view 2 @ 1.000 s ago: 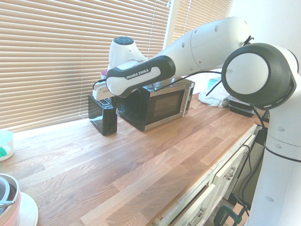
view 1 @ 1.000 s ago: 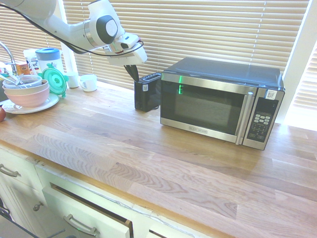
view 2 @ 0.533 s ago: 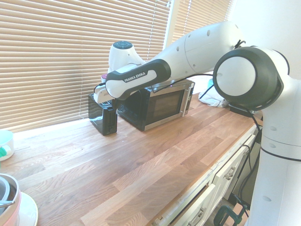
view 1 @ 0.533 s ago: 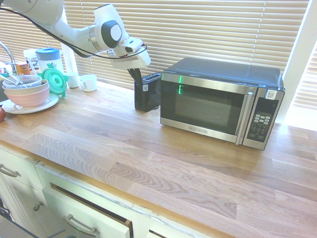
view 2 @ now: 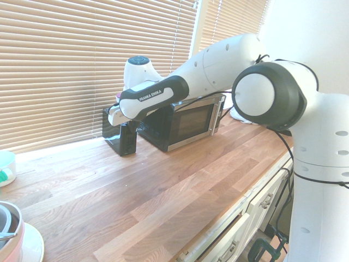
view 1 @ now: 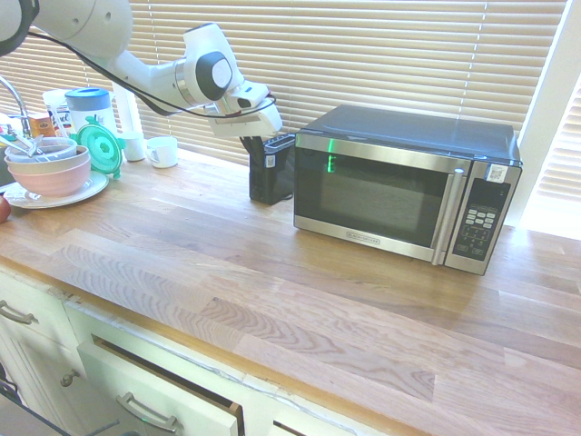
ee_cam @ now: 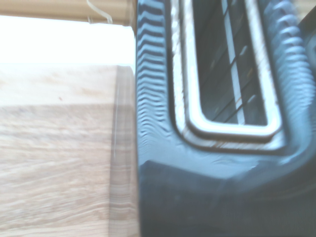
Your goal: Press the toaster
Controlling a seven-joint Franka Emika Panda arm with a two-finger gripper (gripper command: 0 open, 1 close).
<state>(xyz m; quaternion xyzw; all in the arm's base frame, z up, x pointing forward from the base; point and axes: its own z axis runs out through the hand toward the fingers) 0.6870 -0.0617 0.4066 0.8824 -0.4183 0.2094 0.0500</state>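
I have the gripper (view 1: 254, 153) closed, its fingers together and nothing held between them, at the sticker end of the toaster (view 1: 271, 178). The toaster stands upright on the counter (view 1: 209, 236), just beside the microwave (view 1: 390, 191), on the side away from the keypad.

Change over the last second: the arm has advanced toward the toaster and the gripper has come down lower at its end. The toaster has also shifted slightly toward the microwave in the first exterior view (a small displacement, but readable at the white sticker (view 1: 270, 161)). I take this as contact: the fingers are probably pushing the body sideways. The wrist view shows the slot (ee_cam: 232, 64) and its metal rim; no lever is visible there.

Operating judgement: the approach is nearly complete, the press itself unconfirmed. Next, verify that the fingertips are over the lever, then drive straight down. Caution: continued sideways force could slide the toaster into the microwave, or let the fingers slip off the lever.
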